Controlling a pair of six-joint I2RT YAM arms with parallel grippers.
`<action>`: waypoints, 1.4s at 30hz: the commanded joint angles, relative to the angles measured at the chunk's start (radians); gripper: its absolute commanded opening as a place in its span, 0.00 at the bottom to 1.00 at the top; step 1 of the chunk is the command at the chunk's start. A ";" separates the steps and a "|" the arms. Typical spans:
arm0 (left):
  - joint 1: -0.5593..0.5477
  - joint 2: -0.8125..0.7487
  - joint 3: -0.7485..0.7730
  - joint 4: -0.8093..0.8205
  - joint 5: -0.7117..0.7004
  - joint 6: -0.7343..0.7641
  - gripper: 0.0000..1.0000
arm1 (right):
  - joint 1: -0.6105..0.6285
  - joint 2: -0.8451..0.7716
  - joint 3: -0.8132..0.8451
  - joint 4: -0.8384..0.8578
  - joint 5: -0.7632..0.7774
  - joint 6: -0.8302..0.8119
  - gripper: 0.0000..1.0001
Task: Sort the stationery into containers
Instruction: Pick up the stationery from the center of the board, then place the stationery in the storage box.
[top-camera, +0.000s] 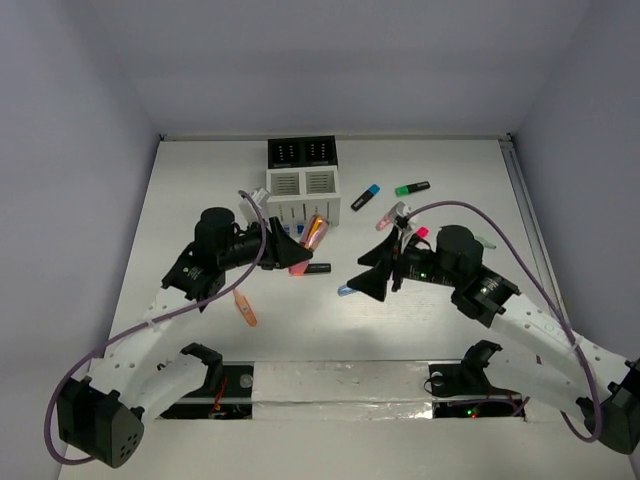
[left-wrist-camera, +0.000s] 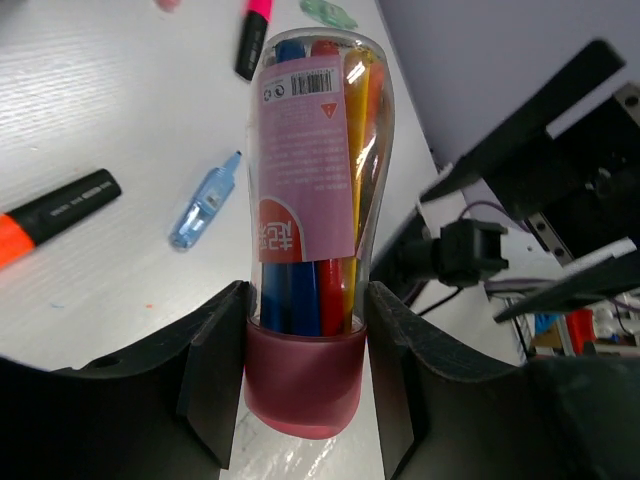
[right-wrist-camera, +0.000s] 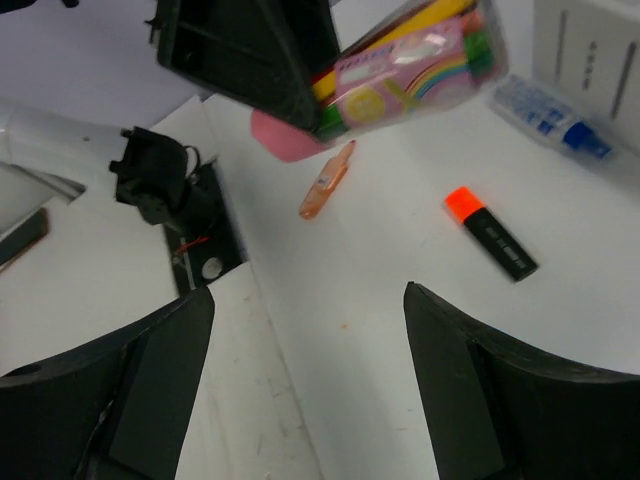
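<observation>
My left gripper (top-camera: 286, 250) is shut on a clear tube of coloured pens with a pink cap (top-camera: 314, 234), held tilted in front of the block of white and black cups (top-camera: 305, 176). In the left wrist view the fingers (left-wrist-camera: 215, 360) clamp the tube (left-wrist-camera: 312, 170) near its pink end. My right gripper (top-camera: 363, 281) is open and empty above the table, also in its own view (right-wrist-camera: 310, 380). An orange-capped highlighter (top-camera: 311, 268), a blue pen (top-camera: 346, 290) and an orange pen (top-camera: 245, 308) lie nearby. The right wrist view shows the tube (right-wrist-camera: 400, 70), orange pen (right-wrist-camera: 327, 180) and orange highlighter (right-wrist-camera: 492, 232).
Blue-capped (top-camera: 366, 196), green-capped (top-camera: 412, 188) and pink-capped (top-camera: 415, 238) highlighters and a pink pen (top-camera: 388, 217) lie right of the cups. A pale green pen (top-camera: 485, 241) lies by the right arm. Arm mounts and cables sit at the near edge.
</observation>
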 joint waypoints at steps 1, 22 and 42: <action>-0.004 -0.039 0.044 0.045 0.159 0.004 0.00 | 0.010 0.027 0.085 -0.008 0.137 -0.093 0.83; -0.063 -0.158 -0.080 0.044 0.208 0.053 0.00 | 0.010 0.282 0.068 0.462 0.087 0.382 1.00; -0.083 -0.125 -0.059 0.034 0.170 0.101 0.00 | 0.010 0.380 0.002 0.610 -0.126 0.521 0.73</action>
